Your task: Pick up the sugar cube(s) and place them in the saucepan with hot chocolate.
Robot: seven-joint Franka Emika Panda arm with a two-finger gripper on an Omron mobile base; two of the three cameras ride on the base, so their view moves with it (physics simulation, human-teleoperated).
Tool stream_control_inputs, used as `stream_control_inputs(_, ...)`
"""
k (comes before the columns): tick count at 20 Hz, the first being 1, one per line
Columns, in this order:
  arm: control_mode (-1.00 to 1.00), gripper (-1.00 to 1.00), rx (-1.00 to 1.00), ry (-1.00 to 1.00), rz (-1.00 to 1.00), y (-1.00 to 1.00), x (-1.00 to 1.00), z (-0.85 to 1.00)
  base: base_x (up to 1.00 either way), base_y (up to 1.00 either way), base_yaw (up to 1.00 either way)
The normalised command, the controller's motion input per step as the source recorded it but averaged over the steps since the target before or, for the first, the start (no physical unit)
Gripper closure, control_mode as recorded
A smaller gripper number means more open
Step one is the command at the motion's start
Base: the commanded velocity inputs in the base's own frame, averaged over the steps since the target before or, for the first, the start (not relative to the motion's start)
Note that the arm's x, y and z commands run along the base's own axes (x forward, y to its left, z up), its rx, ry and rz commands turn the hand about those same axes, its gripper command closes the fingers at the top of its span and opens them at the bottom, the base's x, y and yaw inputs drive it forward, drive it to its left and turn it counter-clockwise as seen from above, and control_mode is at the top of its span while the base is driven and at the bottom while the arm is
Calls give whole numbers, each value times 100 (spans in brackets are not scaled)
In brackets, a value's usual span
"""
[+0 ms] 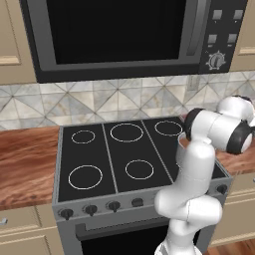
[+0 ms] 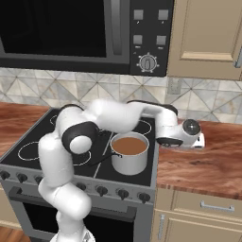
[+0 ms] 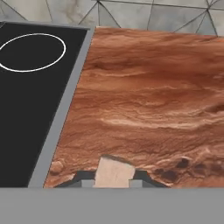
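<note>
Gripper (image 3: 113, 181) low over the wooden counter (image 3: 148, 100) — jaws clenched on 1 pale sugar cube (image 3: 113, 171), right of the saucepan (image 2: 128, 153).

The arm (image 2: 71, 156) is built of smooth, glossy white rounded segments, thick and tubular, with black bands at the joints. A dark round cap marks the wrist housing (image 2: 182, 133). The finger tips (image 3: 83, 178) are small, dark grey and angular.

Steel saucepan (image 2: 129, 160), brown liquid; seemingly pale cube (image 3: 113, 172).
</note>
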Motion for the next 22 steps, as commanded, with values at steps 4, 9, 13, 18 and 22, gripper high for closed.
stream_control_inputs(4,-100,100,0,-22,0,15,-44,88,0,0,0)
stream_control_inputs(9,-100,100,0,-5,0,44,-52,74,0,0,0)
stream_control_inputs(13,-100,100,-5,13,4,78,-31,63,0,0,0)
stream_control_inputs(18,-100,100,-9,19,8,99,-14,67,0,0,0)
stream_control_inputs(22,-100,100,-4,6,7,97,-11,44,0,0,0)
